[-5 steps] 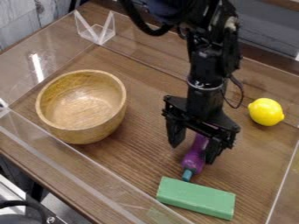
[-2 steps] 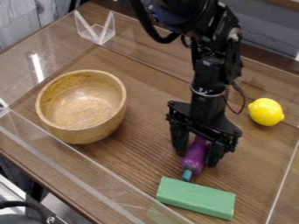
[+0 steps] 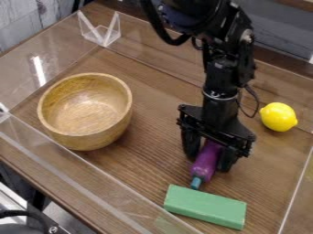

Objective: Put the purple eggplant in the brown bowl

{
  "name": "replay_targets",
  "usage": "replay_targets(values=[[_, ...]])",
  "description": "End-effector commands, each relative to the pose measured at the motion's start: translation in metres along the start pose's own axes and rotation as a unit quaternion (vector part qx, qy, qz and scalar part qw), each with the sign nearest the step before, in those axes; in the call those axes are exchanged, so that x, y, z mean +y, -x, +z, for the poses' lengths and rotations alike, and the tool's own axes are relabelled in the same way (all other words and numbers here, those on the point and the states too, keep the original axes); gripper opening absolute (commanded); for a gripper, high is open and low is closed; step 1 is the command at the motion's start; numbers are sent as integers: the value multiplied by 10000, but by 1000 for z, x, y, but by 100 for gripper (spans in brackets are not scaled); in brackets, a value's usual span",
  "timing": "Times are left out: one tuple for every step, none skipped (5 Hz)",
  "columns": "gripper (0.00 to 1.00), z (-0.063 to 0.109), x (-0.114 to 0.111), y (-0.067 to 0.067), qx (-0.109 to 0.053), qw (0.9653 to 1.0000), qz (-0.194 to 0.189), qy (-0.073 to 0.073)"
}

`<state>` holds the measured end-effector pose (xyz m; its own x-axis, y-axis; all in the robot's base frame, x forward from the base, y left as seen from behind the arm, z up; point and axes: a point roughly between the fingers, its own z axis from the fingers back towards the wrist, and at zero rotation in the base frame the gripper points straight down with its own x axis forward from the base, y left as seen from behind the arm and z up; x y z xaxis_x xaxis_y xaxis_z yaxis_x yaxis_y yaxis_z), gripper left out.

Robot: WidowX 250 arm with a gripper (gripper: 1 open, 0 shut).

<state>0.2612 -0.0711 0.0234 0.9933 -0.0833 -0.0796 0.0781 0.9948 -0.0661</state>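
Gripper [image 3: 214, 157] points straight down w/ fingers [image 3: 189, 146] spread wide, straddling the purple eggplant [image 3: 206, 165], not clamped on it. Eggplant lies on the table [image 3: 134, 178] btwn the fingers, its lower end poking out toward the camera. Flat green block [image 3: 206, 207] sits just below the fingertips, near eggplant's tip. Brown bowl [image 3: 84, 111] is well left of the fingers, nothing in it. Yellow lemon [image 3: 279, 116] is right of the fingers, apart.

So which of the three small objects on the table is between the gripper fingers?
The purple eggplant, under the open gripper; the yellow lemon and green block lie apart.
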Motion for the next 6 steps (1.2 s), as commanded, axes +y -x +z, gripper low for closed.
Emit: replay_targets(values=[[100,10,-2,-11,-250,9997,10,52],[100,10,-2,-13,-257,9996,35,74],[0,9,-1,-13,-263,9996,71,85],[100,7,-1,-12,-231,9996,96,88],[0,7,0,-11,-207,9997,117,88],[0,11,2,-9,-184,9997,141,80]])
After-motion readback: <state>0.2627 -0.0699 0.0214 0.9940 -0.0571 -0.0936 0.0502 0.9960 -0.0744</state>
